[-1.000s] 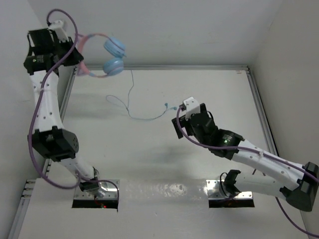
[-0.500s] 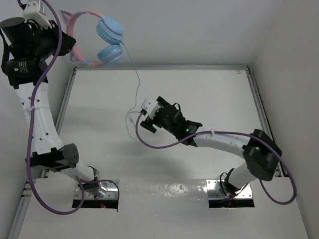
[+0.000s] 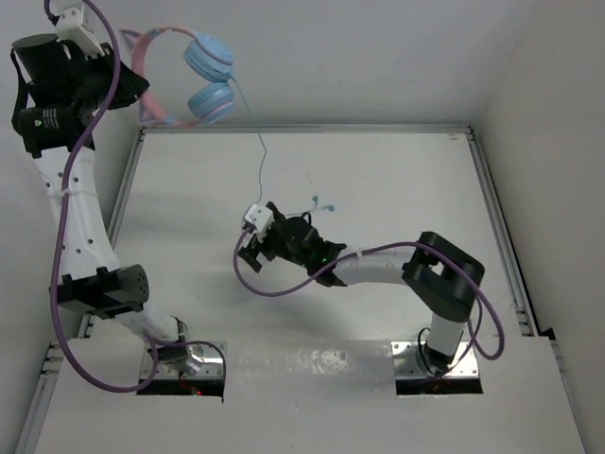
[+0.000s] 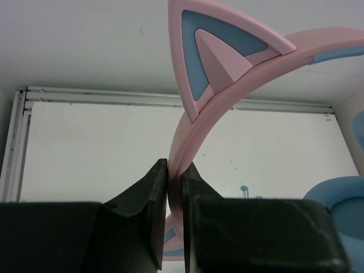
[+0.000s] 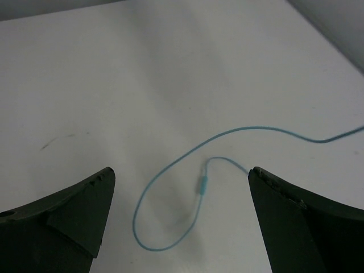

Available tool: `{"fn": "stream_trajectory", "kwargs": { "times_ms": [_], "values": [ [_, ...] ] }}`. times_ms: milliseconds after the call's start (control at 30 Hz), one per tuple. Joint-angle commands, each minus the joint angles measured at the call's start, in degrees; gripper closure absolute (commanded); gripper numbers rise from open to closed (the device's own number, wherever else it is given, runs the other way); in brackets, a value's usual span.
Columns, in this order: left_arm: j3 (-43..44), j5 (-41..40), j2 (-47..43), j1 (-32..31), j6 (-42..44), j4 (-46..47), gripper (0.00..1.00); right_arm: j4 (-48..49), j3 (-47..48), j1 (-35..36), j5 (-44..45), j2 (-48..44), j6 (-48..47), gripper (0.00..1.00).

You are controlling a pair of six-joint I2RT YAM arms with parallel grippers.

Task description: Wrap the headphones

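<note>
The white surface (image 3: 406, 189) is bounded by a metal rail (image 3: 378, 127) along the top and right of the overhead view, with walls (image 3: 378, 57) close behind it. The headphones (image 3: 194, 85) are held aloft at the upper left, past the rail, with the pink headband (image 4: 187, 142) clenched in the left hand (image 4: 175, 170). The band's arc runs left to right, with the ear cups at its right end. The cable (image 3: 262, 161) hangs down to the surface and is seen looped under the released, wide-spread right hand (image 5: 181, 173) near the frame centre.
</note>
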Motion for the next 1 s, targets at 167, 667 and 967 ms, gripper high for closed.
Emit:
{"fn": "stream_trajectory", "kwargs": {
  "times_ms": [167,667,967],
  "values": [
    [1.71,-0.68,-0.54,0.67,-2.14,2.41,1.00,6.99,10.18,0.73,8.40,12.82,7.68,0.01],
    [-1.80,-1.73,0.34,1.37,-1.00,2.14,1.00,-5.15,12.07,0.56,0.44,14.62,12.87,1.00],
    [-10.05,-12.79,1.92,-1.08,10.22,6.79,1.00,-20.39,-11.86,0.56,3.52,-18.87,9.72,1.00]
  ]
}}
